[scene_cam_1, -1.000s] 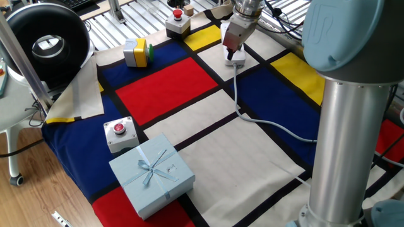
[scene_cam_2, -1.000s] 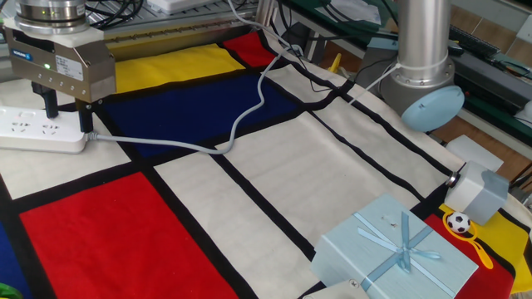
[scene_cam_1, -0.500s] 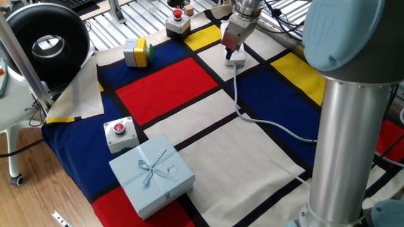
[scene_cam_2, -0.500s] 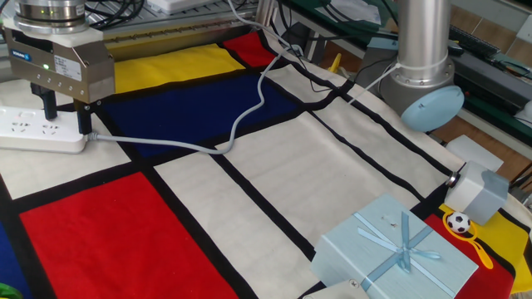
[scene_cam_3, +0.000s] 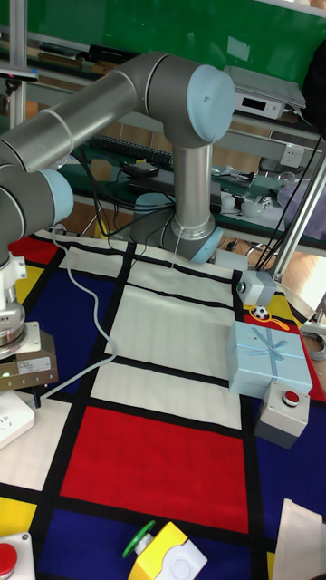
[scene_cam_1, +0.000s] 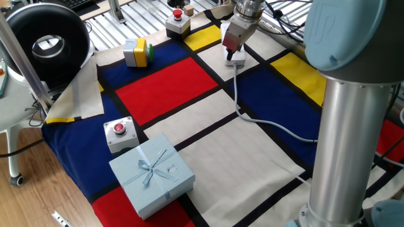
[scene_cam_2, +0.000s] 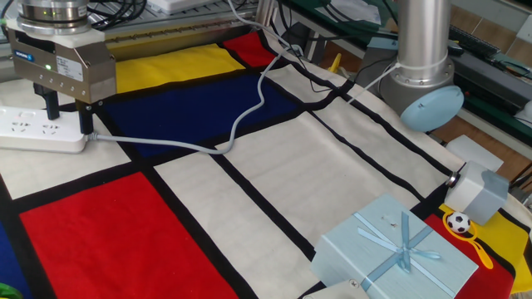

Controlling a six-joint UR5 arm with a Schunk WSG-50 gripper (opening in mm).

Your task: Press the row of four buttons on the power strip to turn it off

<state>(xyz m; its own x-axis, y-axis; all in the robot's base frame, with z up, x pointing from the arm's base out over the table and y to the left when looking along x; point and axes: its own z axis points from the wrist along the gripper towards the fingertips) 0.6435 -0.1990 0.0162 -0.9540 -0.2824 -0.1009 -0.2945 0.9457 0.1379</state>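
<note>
Power strip: the white power strip (scene_cam_2: 33,133) lies at the far corner of the bench (scene_cam_2: 274,158), on the pale panel of the colour-block cloth, its grey cord (scene_cam_2: 241,120) snaking away across the blue and white panels.
Gripper: the gripper (scene_cam_2: 65,118) stands upright over the cord end of the strip, its two dark fingers (scene_cam_2: 84,119) spread apart with a clear gap, tips low against the strip's end; I cannot tell whether they touch it.
Just changed: almost nothing. Compared with a second ago the gripper sits in the same spot, and the strip and cord have not shifted.
Meaning for the task: my guess is it is pausing or pressing at this end; the button row itself is too small to make out.
Nearby: a pale blue gift box (scene_cam_2: 397,253) sits well apart.
</note>
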